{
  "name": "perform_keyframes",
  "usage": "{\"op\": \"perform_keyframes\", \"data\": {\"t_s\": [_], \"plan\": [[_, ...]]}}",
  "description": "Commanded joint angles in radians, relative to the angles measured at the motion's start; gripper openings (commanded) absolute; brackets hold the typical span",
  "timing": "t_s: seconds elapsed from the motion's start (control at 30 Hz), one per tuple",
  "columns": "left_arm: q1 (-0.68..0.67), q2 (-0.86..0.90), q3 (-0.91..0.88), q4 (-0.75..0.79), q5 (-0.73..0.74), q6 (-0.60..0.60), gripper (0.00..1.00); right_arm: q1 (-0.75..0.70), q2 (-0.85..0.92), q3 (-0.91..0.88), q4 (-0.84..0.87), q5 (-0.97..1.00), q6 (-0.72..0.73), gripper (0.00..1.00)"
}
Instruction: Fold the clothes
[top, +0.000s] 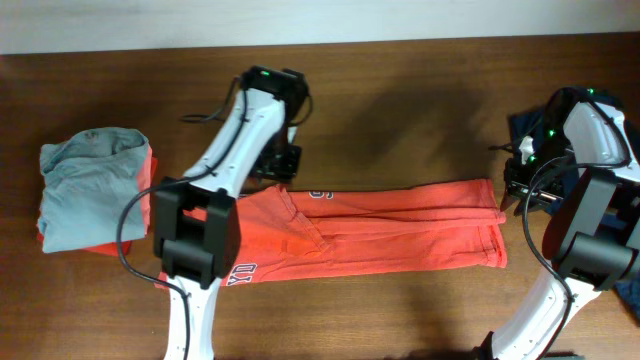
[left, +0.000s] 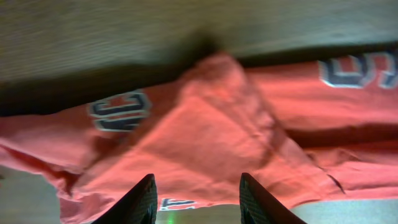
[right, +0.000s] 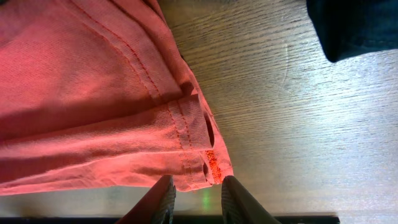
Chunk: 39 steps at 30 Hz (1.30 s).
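Note:
The orange-red T-shirt (top: 400, 235) lies across the middle of the table, folded into a long band, with white-and-navy lettering showing at its left end. My left gripper (top: 277, 165) hovers over the shirt's upper left edge. In the left wrist view its fingers (left: 197, 183) are spread apart above a raised fold of the shirt (left: 211, 124). My right gripper (top: 519, 195) is at the shirt's right end. In the right wrist view its fingers (right: 198, 186) are apart, with the hem corner (right: 208, 165) just in front of them, lying flat on the wood.
A light grey T-shirt (top: 90, 185) lies folded on top of another orange one (top: 100, 246) at the far left. A navy garment (top: 530, 130) sits at the right edge behind my right arm and also shows in the right wrist view (right: 354, 25). The table is brown wood.

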<state>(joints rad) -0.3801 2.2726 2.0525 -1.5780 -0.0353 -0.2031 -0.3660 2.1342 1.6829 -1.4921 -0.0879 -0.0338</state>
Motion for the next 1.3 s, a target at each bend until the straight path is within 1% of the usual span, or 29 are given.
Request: {"op": "perform_keyframes", "data": {"t_s": [0.0, 0.07, 0.13, 0.17, 0.23, 0.4, 0.6, 0.67, 0.77, 1.07, 1.1, 1.27], "plan": [[0.059, 0.0, -0.009, -0.018, -0.014, -0.005, 0.43, -0.001, -0.016, 0.004, -0.005, -0.014, -0.008, 0.31], [0.08, 0.0, -0.01, -0.03, -0.014, -0.005, 0.43, -0.001, -0.016, 0.004, -0.011, -0.025, -0.014, 0.36], [0.098, 0.0, -0.01, -0.043, -0.014, -0.005, 0.43, -0.001, -0.016, 0.003, -0.016, -0.043, -0.014, 0.53], [0.103, 0.0, -0.01, -0.043, -0.014, -0.005, 0.43, -0.002, -0.016, 0.002, -0.014, -0.045, -0.014, 0.57], [0.117, 0.0, -0.01, -0.044, -0.014, -0.005, 0.43, -0.002, -0.015, 0.002, -0.009, -0.045, -0.021, 0.61], [0.135, 0.0, -0.01, -0.044, -0.014, -0.005, 0.43, -0.011, -0.014, 0.002, 0.002, -0.072, -0.081, 0.66], [0.135, 0.0, -0.01, -0.042, -0.014, 0.01, 0.43, -0.057, -0.014, 0.002, 0.006, -0.189, -0.214, 0.68], [0.135, 0.0, -0.01, -0.042, -0.014, 0.01, 0.43, -0.074, -0.014, -0.005, 0.01, -0.192, -0.246, 0.7], [0.135, 0.0, -0.01, -0.042, -0.014, 0.01, 0.43, -0.101, -0.014, -0.054, 0.051, -0.194, -0.257, 0.75], [0.135, 0.0, -0.01, -0.039, -0.014, 0.01, 0.44, -0.105, -0.014, -0.224, 0.186, -0.243, -0.307, 0.79], [0.135, 0.0, -0.01, -0.039, -0.014, 0.01, 0.44, -0.105, -0.014, -0.261, 0.217, -0.27, -0.307, 0.8], [0.135, 0.0, -0.01, -0.036, -0.014, 0.01, 0.44, -0.105, -0.013, -0.334, 0.267, -0.355, -0.329, 0.8]]}}
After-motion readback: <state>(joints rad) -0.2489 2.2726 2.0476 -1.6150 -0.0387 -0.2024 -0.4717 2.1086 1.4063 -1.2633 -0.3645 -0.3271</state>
